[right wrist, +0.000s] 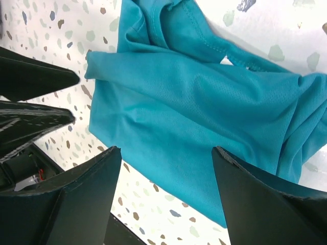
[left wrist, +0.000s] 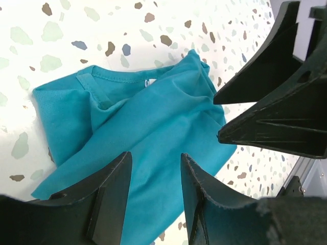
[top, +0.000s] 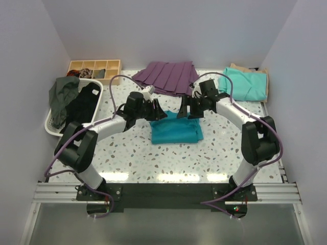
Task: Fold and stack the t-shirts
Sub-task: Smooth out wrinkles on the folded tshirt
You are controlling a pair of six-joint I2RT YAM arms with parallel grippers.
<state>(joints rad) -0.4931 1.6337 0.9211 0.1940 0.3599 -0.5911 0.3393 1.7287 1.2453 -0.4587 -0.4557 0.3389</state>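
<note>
The deep teal-blue t-shirt (top: 176, 131) lies loosely folded on the speckled table (top: 153, 158), its collar showing in both wrist views. My left gripper (top: 158, 112) hovers over its far left corner, open, with only fabric (left wrist: 143, 117) seen below the gap (left wrist: 156, 158). Over the far right corner my right gripper (top: 185, 108) stands open wider (right wrist: 166, 150), nothing between its fingers, the shirt (right wrist: 204, 102) beneath. The two grippers face each other closely. A mint-green t-shirt (top: 246, 85) lies on a tan t-shirt (top: 258, 71) at the back right.
A purple pleated garment (top: 168, 76) is spread just behind the grippers. A white basket (top: 52, 127) with dark clothes sits at the left, with a wooden compartment tray (top: 94, 69) behind it. White walls close in the sides and back.
</note>
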